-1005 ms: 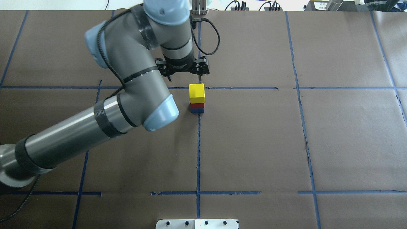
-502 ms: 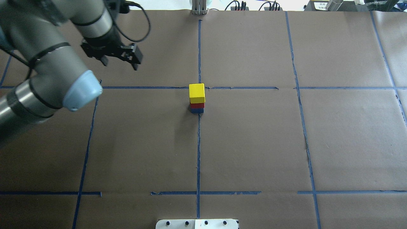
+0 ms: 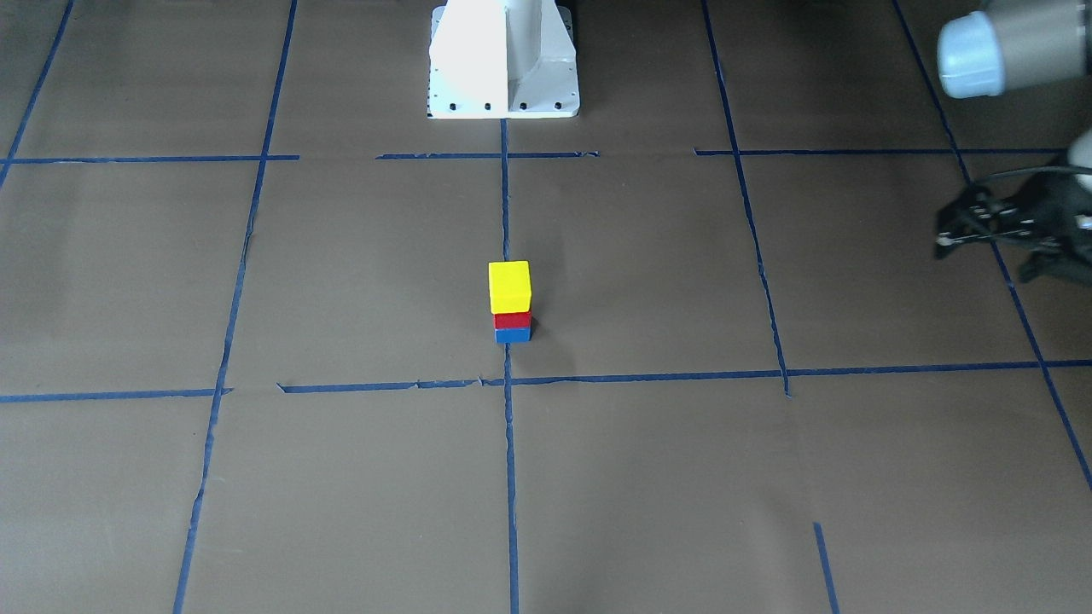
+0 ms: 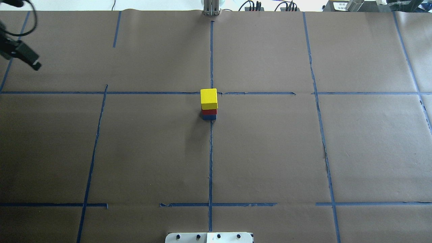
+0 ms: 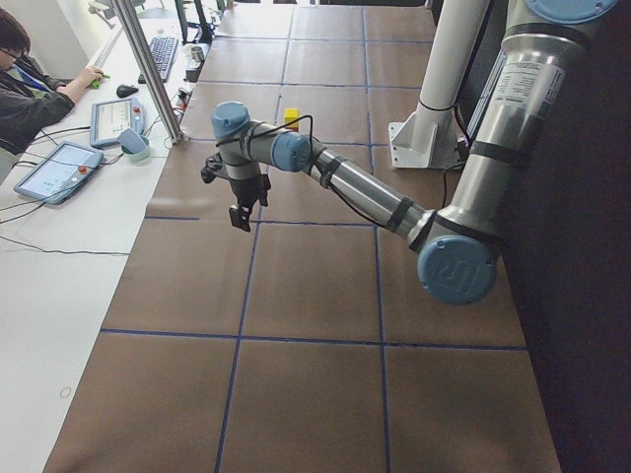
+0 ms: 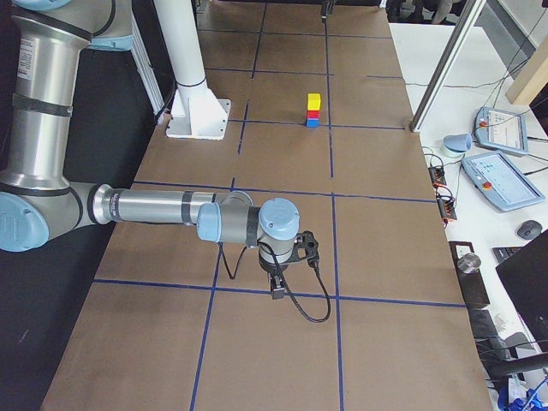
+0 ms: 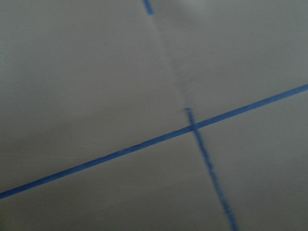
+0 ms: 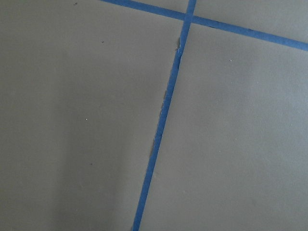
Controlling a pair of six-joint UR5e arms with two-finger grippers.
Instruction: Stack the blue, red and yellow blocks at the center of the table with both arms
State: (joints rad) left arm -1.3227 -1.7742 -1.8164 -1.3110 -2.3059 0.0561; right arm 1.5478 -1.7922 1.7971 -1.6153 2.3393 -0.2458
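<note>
A yellow block (image 4: 209,97) sits on a red block (image 4: 209,111), which sits on a blue block (image 4: 209,117), as an upright stack at the table's centre cross. The stack also shows in the front view (image 3: 510,298) and the right side view (image 6: 313,110). My left gripper (image 3: 990,251) is open and empty, far off to the left of the stack; only one of its fingers (image 4: 28,58) shows at the overhead view's left edge. My right gripper (image 6: 278,278) shows only in the right side view, low over the table's right end; I cannot tell whether it is open or shut.
The white robot base (image 3: 503,60) stands at the table's near edge. A desk with tablets (image 5: 59,168) and a seated person (image 5: 30,79) lies beyond the far edge. A metal post (image 5: 148,69) stands at that edge. Blue tape lines grid the brown table paper.
My left arm has swung away from just behind the stack to the far left edge of the overhead view. The stack has not moved.
</note>
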